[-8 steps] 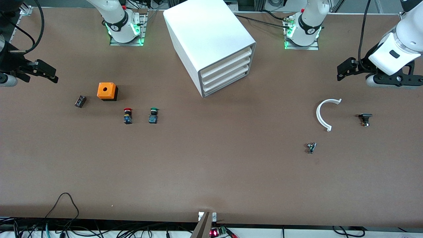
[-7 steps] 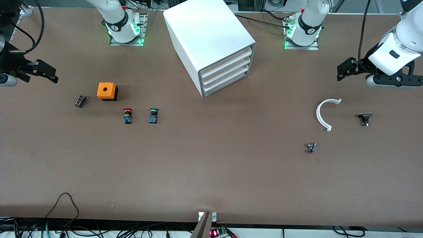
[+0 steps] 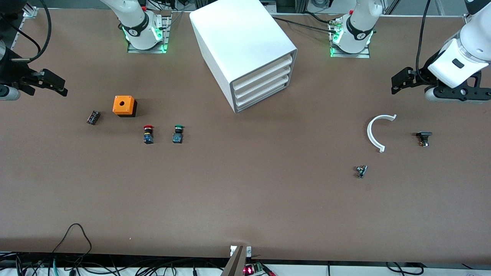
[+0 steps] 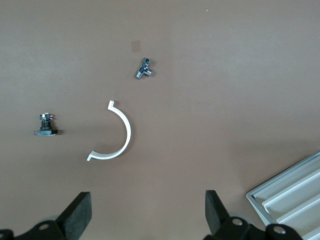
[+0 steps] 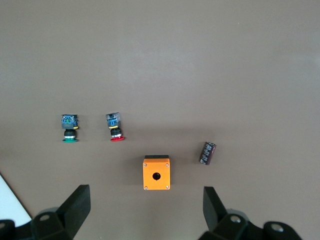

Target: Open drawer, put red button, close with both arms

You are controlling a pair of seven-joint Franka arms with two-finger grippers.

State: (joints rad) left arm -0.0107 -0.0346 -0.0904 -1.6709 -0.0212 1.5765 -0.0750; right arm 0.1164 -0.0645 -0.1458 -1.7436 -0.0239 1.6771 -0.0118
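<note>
— Nearest the camera?
— Toward the left arm's end, a small metal fitting [image 3: 361, 171] alone on the brown table [image 3: 245, 199]. Then, farther off, a white curved piece [image 3: 376, 132] with a black-headed part [image 3: 423, 138] beside it, nearer that end's edge.

— And the red button [image 3: 148, 134]?
— Lying on its side toward the right arm's end, just beside the green-capped switch [image 3: 178, 133] (apart, not touching). Farther from the camera, an orange box [image 3: 124, 105] with a hole on top, and a small dark cylinder [image 3: 93, 117] near it, closer to that end's edge.

— The drawers?
— White drawer cabinet [image 3: 245, 50] at the middle of the edge where the bases stand, turned at an angle; all drawers shut.

— Grippers?
— Left gripper [image 3: 401, 80] up over the left arm's end of the table, above the curved piece; fingers [image 4: 77, 216] spread wide, holding nothing. Right gripper [image 3: 49, 82] up over the right arm's end, above the orange box; likewise wide apart (seen from the right wrist) and empty. Neither touching anything.
</note>
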